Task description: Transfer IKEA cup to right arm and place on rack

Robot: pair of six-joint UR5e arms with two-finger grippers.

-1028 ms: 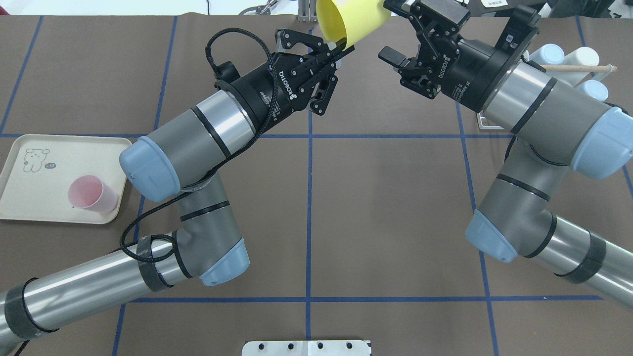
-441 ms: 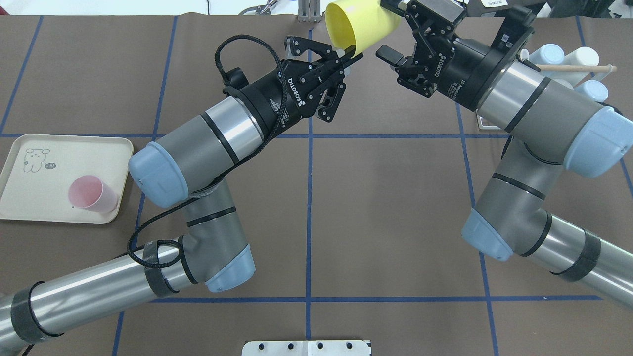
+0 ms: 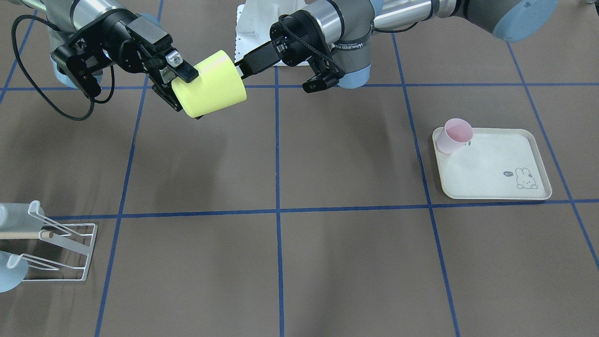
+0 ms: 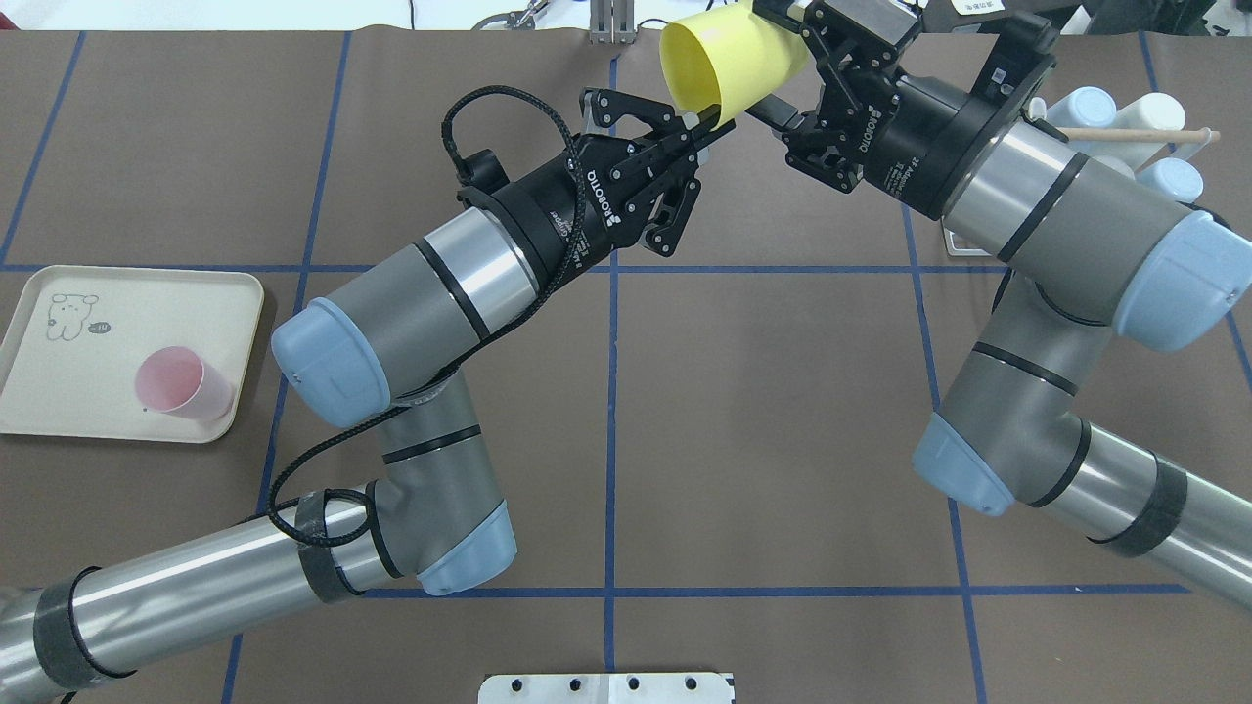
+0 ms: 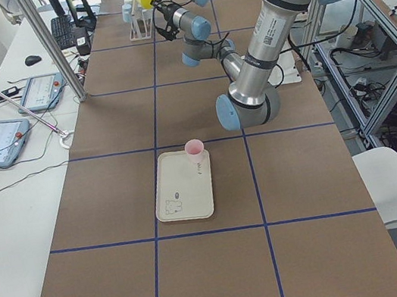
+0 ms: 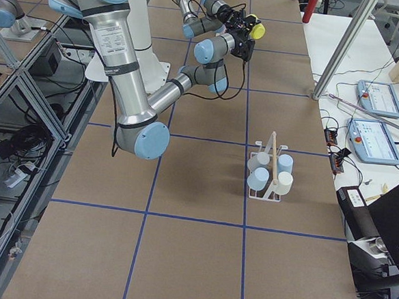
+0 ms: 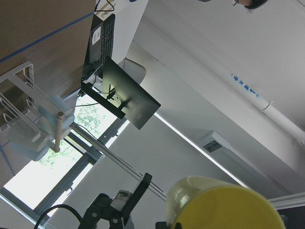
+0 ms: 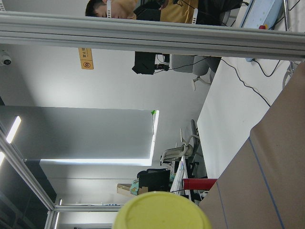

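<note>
Up in the air over the bench (image 4: 763,411), between the two arms, a yellow cup (image 4: 729,61) lies roughly on its side. Its open mouth faces the left arm and its base faces the right one. The left gripper (image 4: 706,125) is pinched onto the rim, one finger inside the mouth and one outside, and it carries the cup by that edge. The right gripper (image 3: 185,91) has its jaws spread wide. One finger sits above the base end of the cup and the other below it, so the cup is between them. From the front, the upper finger looks to be right against the yellow wall, but I see no squeeze on it.

Away at the robot's right end of the bench stands the white wire rack (image 6: 270,171). A light wooden dowel (image 4: 1140,134) runs along it, and pale blue and white cups (image 6: 285,162) are hung on its prongs. It is well apart from the yellow cup.

At the opposite end lies a cream tray (image 4: 78,376) with a small rabbit drawing (image 3: 526,179) in one corner. A pink cup (image 4: 181,383) stands upright on it, mouth up, near a corner. Blue tape lines cross the brown surface in a grid.
</note>
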